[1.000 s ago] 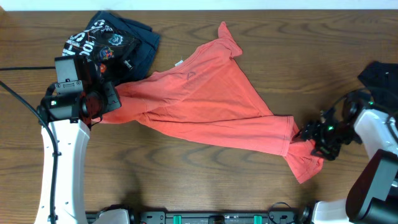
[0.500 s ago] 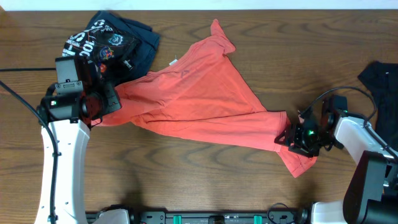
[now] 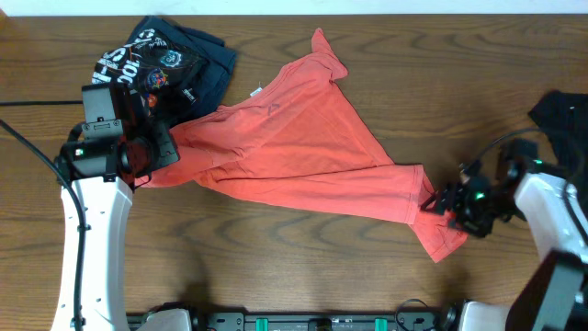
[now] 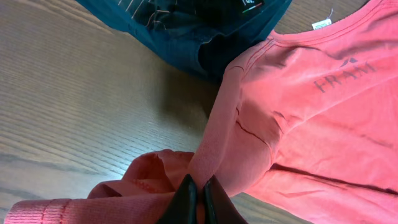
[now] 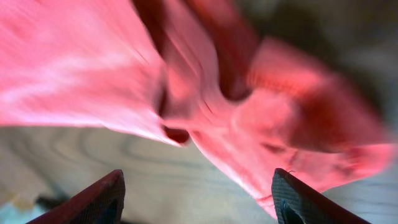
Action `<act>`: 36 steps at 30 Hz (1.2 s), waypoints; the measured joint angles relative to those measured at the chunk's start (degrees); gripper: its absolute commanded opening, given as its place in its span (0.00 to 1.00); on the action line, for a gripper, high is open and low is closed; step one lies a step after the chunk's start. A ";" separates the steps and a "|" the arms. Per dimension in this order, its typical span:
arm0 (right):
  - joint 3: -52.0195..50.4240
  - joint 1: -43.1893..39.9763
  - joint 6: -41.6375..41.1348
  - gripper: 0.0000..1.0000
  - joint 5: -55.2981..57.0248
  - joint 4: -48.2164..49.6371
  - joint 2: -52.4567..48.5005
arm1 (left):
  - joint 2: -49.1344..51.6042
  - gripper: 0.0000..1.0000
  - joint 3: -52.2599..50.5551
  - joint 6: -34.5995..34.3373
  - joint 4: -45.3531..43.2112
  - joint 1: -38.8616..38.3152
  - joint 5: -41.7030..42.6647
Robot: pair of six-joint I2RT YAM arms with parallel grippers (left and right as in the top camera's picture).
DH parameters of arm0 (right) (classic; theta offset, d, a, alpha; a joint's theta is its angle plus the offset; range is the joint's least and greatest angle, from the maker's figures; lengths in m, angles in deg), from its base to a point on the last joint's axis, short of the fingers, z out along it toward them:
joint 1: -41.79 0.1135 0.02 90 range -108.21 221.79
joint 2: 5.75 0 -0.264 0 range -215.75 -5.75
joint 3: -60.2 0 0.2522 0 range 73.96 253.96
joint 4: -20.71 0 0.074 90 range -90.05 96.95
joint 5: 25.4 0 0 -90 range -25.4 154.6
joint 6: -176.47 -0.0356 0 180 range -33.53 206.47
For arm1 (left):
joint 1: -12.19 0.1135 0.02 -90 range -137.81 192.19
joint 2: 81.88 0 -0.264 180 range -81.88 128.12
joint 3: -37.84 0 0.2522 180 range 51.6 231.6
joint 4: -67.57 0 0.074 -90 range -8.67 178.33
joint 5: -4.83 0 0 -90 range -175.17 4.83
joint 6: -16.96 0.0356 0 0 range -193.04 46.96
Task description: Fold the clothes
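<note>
**Left tool (image 4: 199,198) pinched on coral-red T-shirt (image 3: 303,152); right tool (image 5: 196,196) spread wide at the hem corner**

At the left of the overhead frame, the left tool (image 3: 158,147) has its two dark fingers pressed together on a ridge of the soft coral-red short-sleeved T-shirt (image 4: 311,124). The fabric bunches into folds around the pinch. From there the shirt lies stretched in a long diagonal across the brown wooden worktop (image 3: 441,74), from centre left down to lower right. One pointed flap reaches toward the top centre.

A small white label (image 4: 321,23) shows at the neckline. Faint grey lettering (image 4: 345,78) sits on the cloth below it.

In the lower right of the overhead frame, the right tool (image 3: 443,199) sits at the shirt's crumpled corner. In the right wrist view its fingers stand well apart at the bottom edges, with blurred coral cloth (image 5: 93,62) ahead of them and none clamped between them.

A crumpled navy garment with white print (image 3: 175,64) lies in the upper left, its edge just beside the shirt's shoulder. A plain black garment (image 3: 565,115) rests at the right edge, well apart from the shirt.
</note>
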 measured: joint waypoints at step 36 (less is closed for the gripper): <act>-21.62 10.34 -14.60 0.48 -5.68 37.27 5.05 | 0.00 0.06 0.00 0.00 0.04 0.02 -0.02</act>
